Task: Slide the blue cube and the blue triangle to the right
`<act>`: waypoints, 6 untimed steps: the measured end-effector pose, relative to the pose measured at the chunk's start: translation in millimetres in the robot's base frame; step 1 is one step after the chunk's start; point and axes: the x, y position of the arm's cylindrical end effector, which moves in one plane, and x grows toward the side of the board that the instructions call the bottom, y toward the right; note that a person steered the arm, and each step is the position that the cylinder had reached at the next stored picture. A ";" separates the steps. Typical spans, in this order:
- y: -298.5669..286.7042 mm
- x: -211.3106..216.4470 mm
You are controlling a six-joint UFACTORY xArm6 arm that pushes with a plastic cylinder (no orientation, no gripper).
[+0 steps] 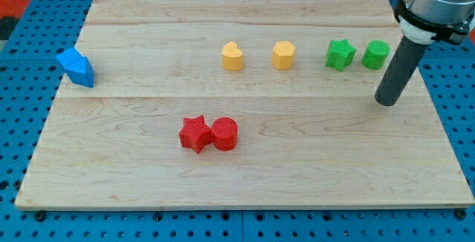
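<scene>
- The rod's tip [386, 102] is being held at the wooden board's [245, 186] right side, just below the green blocks [358, 54]; no jaws are fitted, nothing is being gripped.
- The blue blocks [77, 67] are sitting touching, far to the tip's left, at the board's left edge, seemingly awaiting a push.
- The yellow blocks [257, 56] and red blocks [208, 133] are lying between.

Star [195, 133] touching cylinder [225, 133], its left.

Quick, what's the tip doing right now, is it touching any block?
My tip: no gripper, holding nothing, touching no block; just below the green cylinder, far right of the blue blocks.
</scene>
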 end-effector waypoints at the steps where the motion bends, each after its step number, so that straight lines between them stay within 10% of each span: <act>1: -1.5 0.0; 6: -351.6 -5.2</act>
